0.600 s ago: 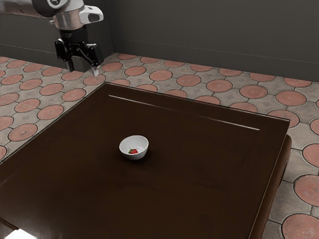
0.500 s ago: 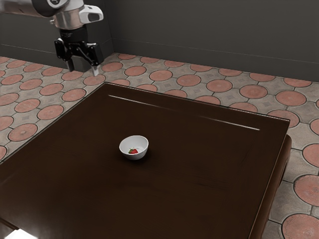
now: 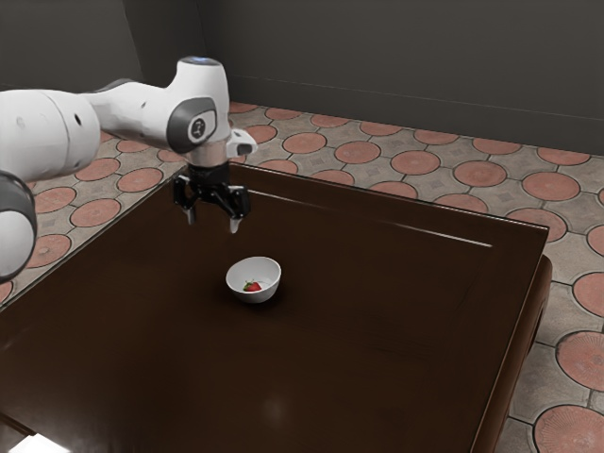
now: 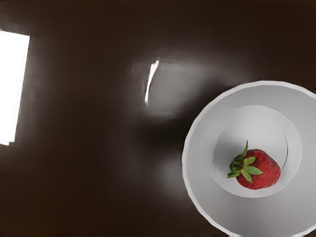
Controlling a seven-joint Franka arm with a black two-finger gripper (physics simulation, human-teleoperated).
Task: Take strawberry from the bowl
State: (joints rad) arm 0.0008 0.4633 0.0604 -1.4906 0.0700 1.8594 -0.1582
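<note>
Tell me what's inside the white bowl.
The bowl holds one red strawberry with green leaves, lying on its floor. The patch directly beneath the strawberry is covered, so I can't tell what's there.

Ext. view's left edge cuts off the arm [image 3: 156,109] & part of the tabletop [image 3: 330,349], which also runs off the bottom. Bowl's near wall hides the strawberry's [image 4: 261,170] lower part; leaves there are too small to count. Wrist view cuts off some of the bowl's [image 4: 200,163] rim, plus a white patch [image 4: 11,89].

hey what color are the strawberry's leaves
Green; the leaves show best in the wrist view.
</note>
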